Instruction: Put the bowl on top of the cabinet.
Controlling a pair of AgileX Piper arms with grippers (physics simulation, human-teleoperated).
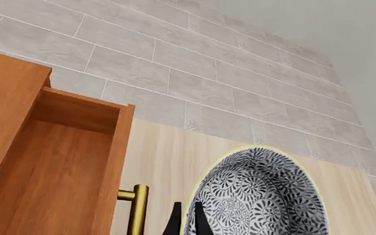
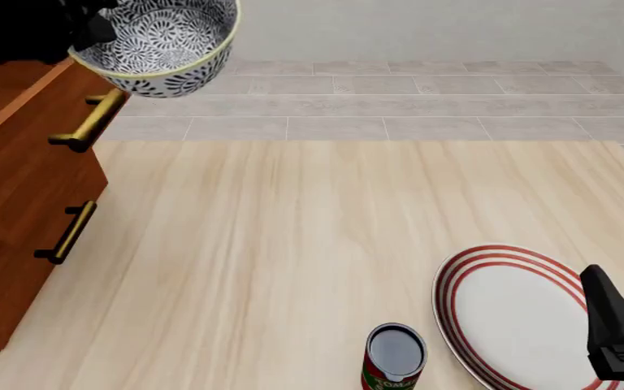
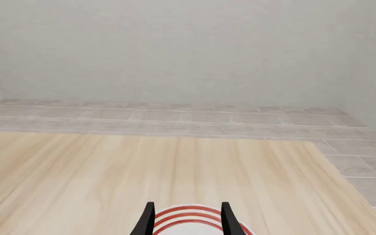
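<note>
While the patterned bowl is already lifted clear of the table, pinched at its rim by the left gripper and hanging just beside the top front edge of the wooden cabinet, it is not yet over the cabinet's top, so carrying it across and setting it down are judged still to do. The right gripper waits with fingers parted, empty, above the red-ringed plate. Most of the cabinet's top is cut off or hidden by the dark left arm, and a can is clipped at the frame's edge.
</note>
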